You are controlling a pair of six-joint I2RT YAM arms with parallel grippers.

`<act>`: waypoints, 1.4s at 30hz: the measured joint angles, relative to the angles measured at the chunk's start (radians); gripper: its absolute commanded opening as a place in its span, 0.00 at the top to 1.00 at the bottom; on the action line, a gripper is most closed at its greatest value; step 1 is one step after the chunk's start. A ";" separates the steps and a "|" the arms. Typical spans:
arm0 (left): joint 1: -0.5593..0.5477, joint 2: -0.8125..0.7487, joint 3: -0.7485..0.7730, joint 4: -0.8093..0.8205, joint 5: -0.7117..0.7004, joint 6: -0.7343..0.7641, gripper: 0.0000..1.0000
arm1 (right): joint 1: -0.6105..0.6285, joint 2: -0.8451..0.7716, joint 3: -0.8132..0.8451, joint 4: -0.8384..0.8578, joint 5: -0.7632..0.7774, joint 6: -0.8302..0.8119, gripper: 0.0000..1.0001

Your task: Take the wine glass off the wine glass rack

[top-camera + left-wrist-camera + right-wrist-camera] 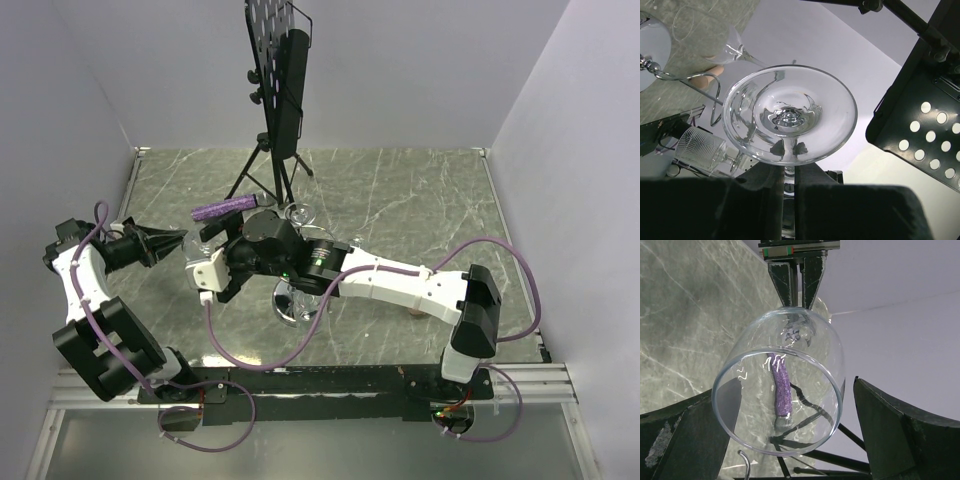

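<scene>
My left gripper is shut on the stem of the wine glass, which it holds out sideways in the air. In the right wrist view the glass's bowl opens toward the camera, with the left fingers clamped on the stem behind it. My right gripper is open, one finger on each side of the bowl and neither touching it. The wine glass rack stands under the right arm, to the right of the held glass. Its chrome base and wire loops show in the left wrist view.
Other glasses hang on the rack: a clear one and a cut-pattern one. A black perforated music stand on a tripod stands at the back. A purple braided object lies near the grippers. White walls close in the marble table.
</scene>
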 measured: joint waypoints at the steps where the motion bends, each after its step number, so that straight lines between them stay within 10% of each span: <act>1: 0.000 0.000 0.000 0.001 0.000 0.000 0.99 | 0.000 0.002 0.002 0.000 -0.001 0.000 0.01; 42: 0.001 0.000 0.000 -0.011 -0.001 0.005 0.99 | -0.001 0.028 0.010 0.032 -0.157 -0.125 0.11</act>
